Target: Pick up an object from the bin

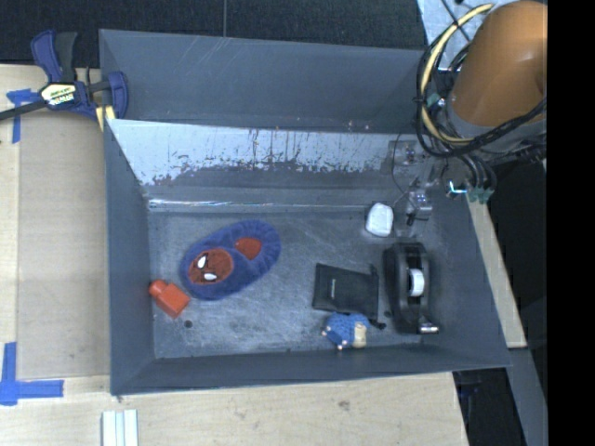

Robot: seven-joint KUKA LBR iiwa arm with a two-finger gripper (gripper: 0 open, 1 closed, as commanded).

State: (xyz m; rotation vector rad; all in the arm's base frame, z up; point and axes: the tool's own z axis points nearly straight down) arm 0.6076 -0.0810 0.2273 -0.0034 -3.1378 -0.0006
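My gripper (419, 199) hangs over the bin's back right corner, just right of a small white rounded object (379, 219) on the floor. A black tape dispenser (409, 286) with a white roll lies directly in front of the gripper, along the right wall. Left of the dispenser lies a flat black square pouch (344, 288). A small blue and yellow toy (347, 331) sits near the front wall below the pouch.
A blue slipper (230, 259) with a red spider-mask face lies at the left middle of the floor, and an orange block (168, 297) sits at its front left. The arm's orange cover and cables hang above the bin's right back rim.
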